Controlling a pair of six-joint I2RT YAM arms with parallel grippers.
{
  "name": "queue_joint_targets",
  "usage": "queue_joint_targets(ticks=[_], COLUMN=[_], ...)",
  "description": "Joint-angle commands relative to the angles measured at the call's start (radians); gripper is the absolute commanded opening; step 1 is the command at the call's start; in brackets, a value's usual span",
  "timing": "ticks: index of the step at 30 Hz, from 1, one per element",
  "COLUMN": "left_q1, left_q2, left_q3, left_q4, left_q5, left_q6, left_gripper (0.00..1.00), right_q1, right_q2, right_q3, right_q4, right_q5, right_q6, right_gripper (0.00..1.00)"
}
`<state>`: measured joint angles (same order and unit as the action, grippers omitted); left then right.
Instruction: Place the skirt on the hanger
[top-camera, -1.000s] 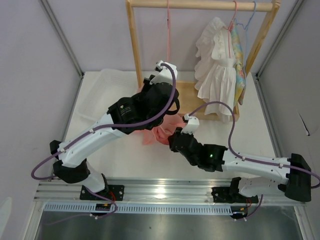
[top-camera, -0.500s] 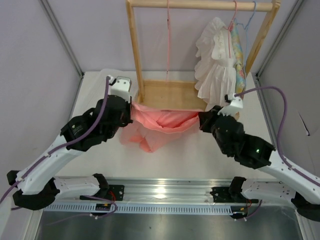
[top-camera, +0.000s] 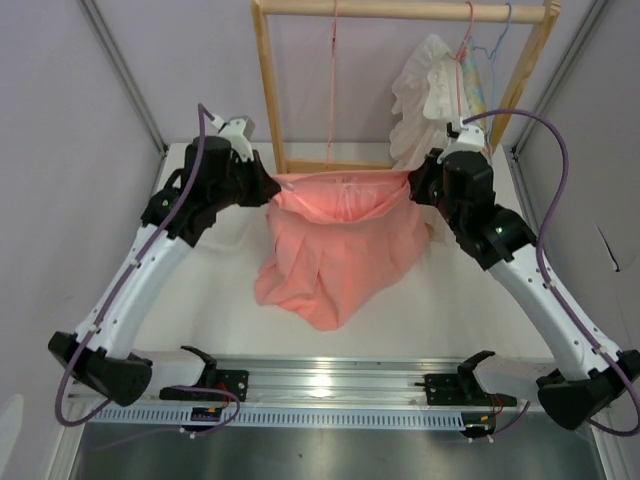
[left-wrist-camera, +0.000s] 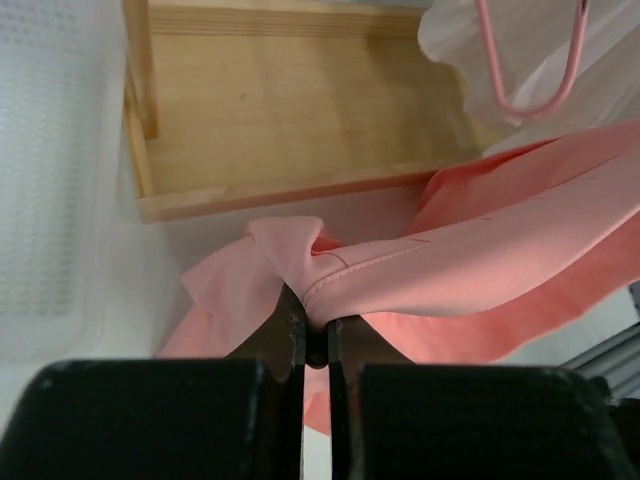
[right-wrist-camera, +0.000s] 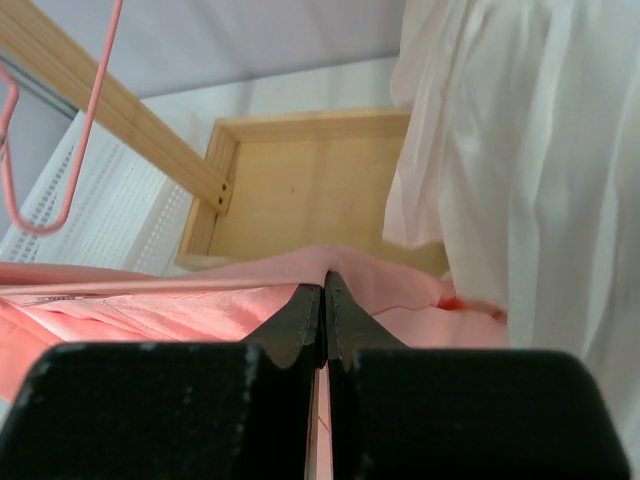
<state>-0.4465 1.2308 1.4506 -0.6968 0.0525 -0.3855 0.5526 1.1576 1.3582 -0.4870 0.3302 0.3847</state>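
Note:
The salmon-pink skirt (top-camera: 340, 240) hangs spread in the air in front of the rack, its waistband stretched between both grippers and its lower part draping toward the table. My left gripper (top-camera: 268, 186) is shut on the left end of the waistband, and the left wrist view shows the folded edge (left-wrist-camera: 480, 250) pinched at the left gripper (left-wrist-camera: 315, 320). My right gripper (top-camera: 415, 186) is shut on the right end, with the cloth (right-wrist-camera: 150, 310) clamped at the right gripper (right-wrist-camera: 324, 290). The thin pink hanger (top-camera: 332, 80) hangs bare from the rod, just above and behind the waistband. Its lower loop (left-wrist-camera: 530, 70) shows in both wrist views (right-wrist-camera: 60, 140).
The wooden rack (top-camera: 268, 90) has a wooden base tray (left-wrist-camera: 300, 100) under the hanger. At its right end hang a white ruffled garment (top-camera: 425, 90), a pastel patterned garment (top-camera: 473, 85) and a blue hanger (top-camera: 500, 40). A white perforated tray (left-wrist-camera: 40, 150) lies at the left.
The right arm rose, the left sank, and both swung apart, lifting the skirt off the table and stretching it wide before the rack. The right gripper shut on the skirt's right end.

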Motion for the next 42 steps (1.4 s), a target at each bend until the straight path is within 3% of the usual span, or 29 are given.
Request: queue_joint_targets(ticks=[1, 2, 8, 11, 15, 16, 20, 23, 26, 30, 37, 42], left_q1=[0.086, 0.092, 0.104, 0.106, 0.106, 0.104, 0.104, 0.101, 0.097, 0.06, 0.032, 0.016], left_q2=[0.08, 0.11, 0.283, 0.253, 0.087, 0.05, -0.101, -0.164, -0.235, -0.255, -0.082, 0.002], left_q3=[0.18, 0.292, 0.604, 0.587, 0.299, 0.119, -0.18, -0.468, -0.632, -0.733, -0.791, -0.831], left_q4=[0.141, 0.151, 0.131, 0.137, 0.236, 0.273, 0.287, 0.298, 0.293, 0.29, 0.382, 0.47], left_q5=[0.176, 0.184, 0.23, 0.221, 0.208, 0.208, 0.198, 0.207, 0.199, 0.168, 0.11, 0.109], left_q6=[-0.032, -0.033, -0.039, -0.026, -0.058, -0.067, -0.11, -0.164, -0.205, -0.259, -0.25, -0.253], left_gripper=[0.0, 0.0, 0.0, 0.0, 0.0, 0.0, 0.0, 0.0, 0.0, 0.0, 0.0, 0.1], right_q1=[-0.108, -0.121, -0.163, -0.161, -0.163, -0.163, -0.161, -0.161, -0.149, -0.103, -0.088, -0.095], right_q2=[0.062, 0.079, 0.154, 0.113, 0.004, -0.018, -0.174, -0.257, -0.334, -0.365, -0.236, -0.133], right_q3=[0.145, 0.177, 0.392, 0.36, 0.173, 0.129, -0.196, -0.339, -0.481, -0.577, -0.708, -0.768], right_q4=[0.102, 0.1, 0.07, 0.061, 0.051, 0.042, -0.01, -0.067, -0.145, -0.194, -0.088, 0.02], right_q5=[-0.117, -0.128, -0.138, -0.123, -0.089, -0.094, -0.111, -0.141, -0.169, -0.151, -0.149, -0.178], right_q6=[-0.092, -0.105, -0.133, -0.13, -0.081, -0.069, 0.035, 0.126, 0.198, 0.272, 0.296, 0.29], right_gripper=[0.0, 0.0, 0.0, 0.0, 0.0, 0.0, 0.0, 0.0, 0.0, 0.0, 0.0, 0.0])
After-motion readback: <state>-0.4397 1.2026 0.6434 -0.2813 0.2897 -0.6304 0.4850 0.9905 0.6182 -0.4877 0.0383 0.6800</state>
